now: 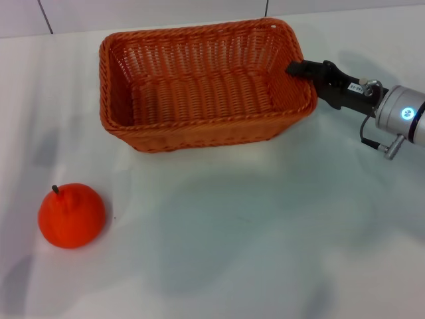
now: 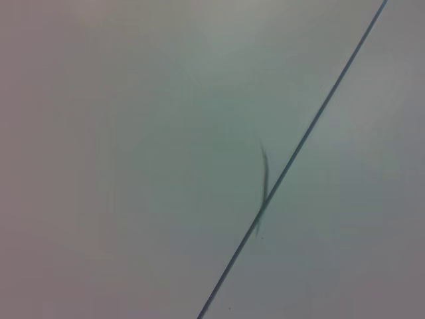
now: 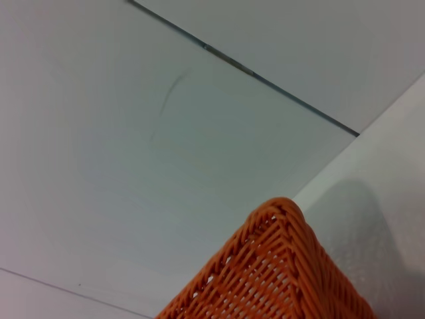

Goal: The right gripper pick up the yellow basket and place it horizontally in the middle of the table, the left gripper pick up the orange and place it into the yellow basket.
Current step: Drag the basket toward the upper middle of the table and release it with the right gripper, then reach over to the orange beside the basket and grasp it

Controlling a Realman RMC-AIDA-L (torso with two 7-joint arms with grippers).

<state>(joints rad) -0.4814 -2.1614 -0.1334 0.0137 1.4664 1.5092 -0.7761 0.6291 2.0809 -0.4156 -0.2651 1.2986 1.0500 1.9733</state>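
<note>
So the right claw (image 1: 297, 68) is clamped on the right-hand rim of the yellow basket (image 1: 199, 83), which sits empty and lengthwise up around 12 o'clock on the worktop (image 1: 265, 232), so I'd say step one is about half done. The orange (image 1: 71, 215) sits untouched down at 8 o'clock, well apart from it, and the left claw isn't in any shot. Texture-wise: chunky woven wicker with a braided rim and sloping sides, more orange-brown than yellow, a smooth matte little fruit with a dark stem, plain glossy white top.

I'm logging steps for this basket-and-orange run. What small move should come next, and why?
Probably the right gripper should let go and back away: its fingers sit at the right rim of the yellow basket, which lies lengthwise across the table. The orange waits outside; the left gripper is out of view.
</note>
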